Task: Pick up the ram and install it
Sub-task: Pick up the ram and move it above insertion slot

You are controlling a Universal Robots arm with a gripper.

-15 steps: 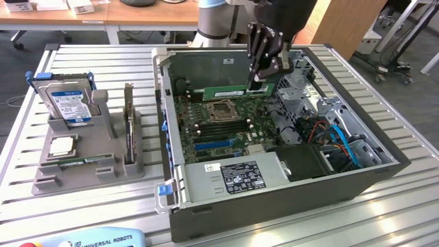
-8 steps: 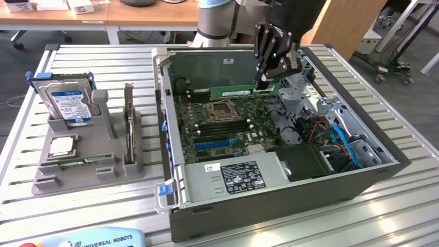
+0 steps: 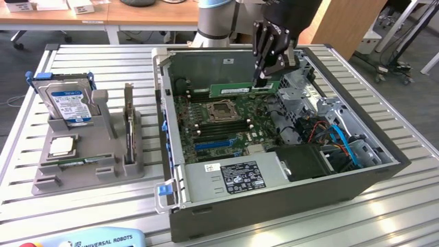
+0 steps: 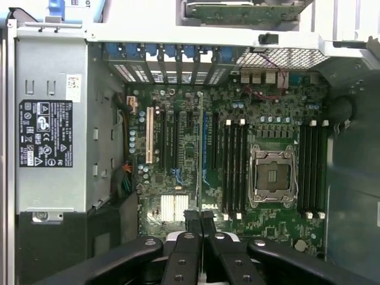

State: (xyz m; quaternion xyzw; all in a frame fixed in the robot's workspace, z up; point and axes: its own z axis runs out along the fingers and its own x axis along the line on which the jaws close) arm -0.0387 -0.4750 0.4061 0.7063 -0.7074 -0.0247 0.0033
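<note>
Hovering over the open PC case (image 3: 274,203) | gripper (image 3: 262,82) pinched tight on the ram (image 3: 233,89) — green stick held level (edge-down) above the motherboard (image 3: 205,128), near the case's far wall | hard drive (image 3: 67,100) parked well off on the exterior view's left

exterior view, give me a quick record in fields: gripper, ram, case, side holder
gripper: black gripper, shut on the long thin green ram stick
ram: held lengthwise over the green motherboard, not seated in a slot
case: open grey computer case, square processor socket empty
side holder: grey parts holder on the exterior view's left, carrying an upright silver hard drive with a blue label and a square silver processor chip
surface: slatted metal table
</note>
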